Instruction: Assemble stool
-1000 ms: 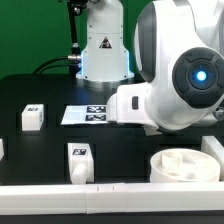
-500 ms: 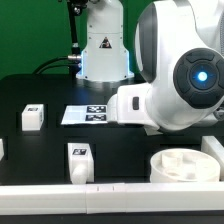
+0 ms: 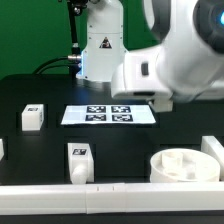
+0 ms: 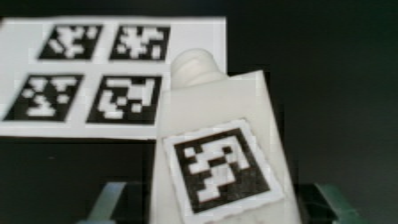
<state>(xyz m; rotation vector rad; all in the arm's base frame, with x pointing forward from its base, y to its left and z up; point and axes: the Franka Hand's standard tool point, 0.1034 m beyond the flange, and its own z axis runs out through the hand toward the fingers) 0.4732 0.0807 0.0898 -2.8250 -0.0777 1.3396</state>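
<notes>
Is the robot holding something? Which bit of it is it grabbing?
Yes, one white stool leg. The fingers squeeze the two sides of its blocky end, beside the square tag. Its rounded peg end sticks out free.

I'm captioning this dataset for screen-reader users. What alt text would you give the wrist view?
A white stool leg bearing a black-and-white square tag is gripped between the jaws, its narrower end pointing away from the camera. Behind it, the marker board with four tags lies flat on the black table.
</notes>
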